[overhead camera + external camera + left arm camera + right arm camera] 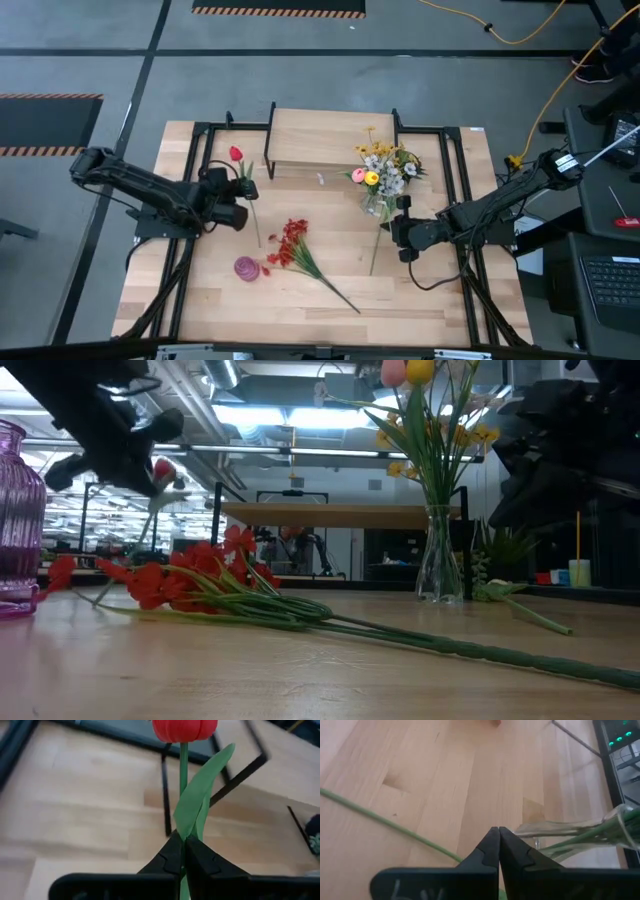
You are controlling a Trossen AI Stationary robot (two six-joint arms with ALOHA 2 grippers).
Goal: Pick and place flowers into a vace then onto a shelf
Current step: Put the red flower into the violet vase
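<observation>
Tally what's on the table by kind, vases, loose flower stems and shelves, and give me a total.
Vases: 2, a purple vase and a clear glass vase holding a bouquet.
Loose stems: 3, red tulip, red berry spray, green stem.
Shelves: 1, the shelf.
Total: 6.

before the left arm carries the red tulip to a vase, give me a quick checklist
1. Left gripper jaws shut on the red tulip stem: ok.
2. Tulip lifted off the table: ok in the low view.
3. Clear vase upright, holding flowers: ok.
4. Purple vase upright: ok.
5. Right gripper near the clear vase, jaws shut, gripping a stem: cannot tell.
6. Red berry spray lying on the table: ok.
</observation>
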